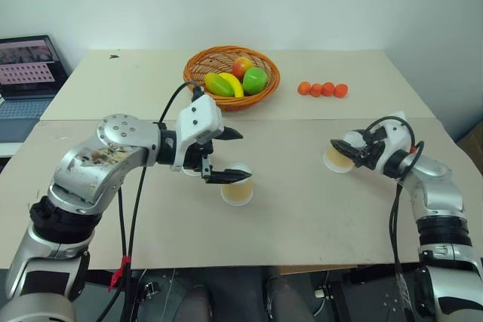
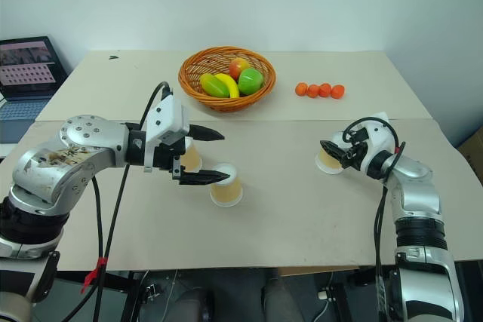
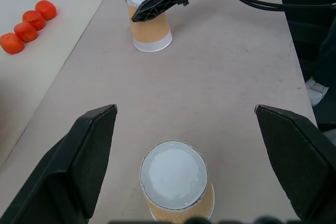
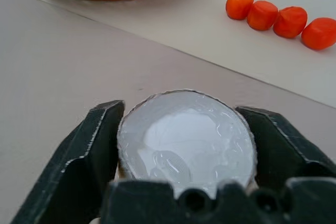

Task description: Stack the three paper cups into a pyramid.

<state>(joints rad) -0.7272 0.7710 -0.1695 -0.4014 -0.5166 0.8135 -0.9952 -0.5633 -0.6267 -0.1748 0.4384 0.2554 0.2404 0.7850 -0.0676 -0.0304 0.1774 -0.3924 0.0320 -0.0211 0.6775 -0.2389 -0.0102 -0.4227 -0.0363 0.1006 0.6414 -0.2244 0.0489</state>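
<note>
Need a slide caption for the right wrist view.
Right gripper closed around an upside-down tan paper cup, four orange balls beyond.

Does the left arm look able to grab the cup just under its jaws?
Probably yes. The left gripper hangs open right over that cup, which stands upside down, and nothing lies between them.

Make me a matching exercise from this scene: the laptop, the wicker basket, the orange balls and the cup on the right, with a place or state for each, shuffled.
Column one:
1. laptop
2. wicker basket
3. orange balls
4. right cup

Column two:
A. gripped in the right claw
B. holding fruit
C. at the scene's far left
D. in a row, right of the basket

Pairs: 1-C, 2-B, 3-D, 4-A
</note>
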